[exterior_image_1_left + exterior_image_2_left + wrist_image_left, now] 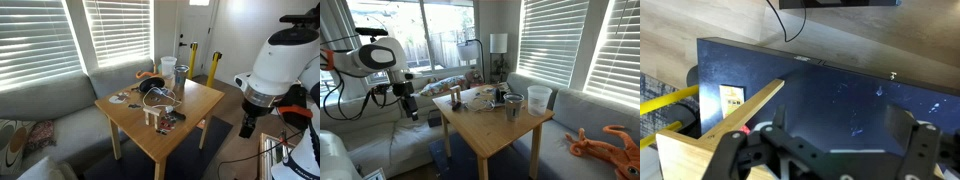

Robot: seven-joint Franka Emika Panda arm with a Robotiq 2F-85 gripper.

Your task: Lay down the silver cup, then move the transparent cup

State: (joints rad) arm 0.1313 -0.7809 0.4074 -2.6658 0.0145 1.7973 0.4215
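The silver cup (513, 104) stands upright on the wooden table (490, 130), near the edge that faces the sofa (570, 120). The see-through cup (539, 97) stands upright just beside it, closer to the sofa. In an exterior view the silver cup (181, 73) and the see-through cup (168, 67) sit close together at the far corner of the table (200, 100). Both cups are well apart from the gripper (412, 110). The gripper hangs in the air off the side of the table, across from the cups, and points down. In an exterior view the gripper (247, 126) is a little higher than the table top and out past its edge. Nothing is between its fingers. In the wrist view the gripper (828, 152) has its two fingers (732, 148) spread wide, and it holds nothing. Under it lies a dark blue rug (830, 90) on a wood floor (700, 20), and one corner of the table (700, 150) pokes in from the side. No cup shows in the wrist view. Other small things, like black headphones (152, 88), lie on the table between the cups and the gripper. An orange toy octopus (605, 140) lies on the sofa.
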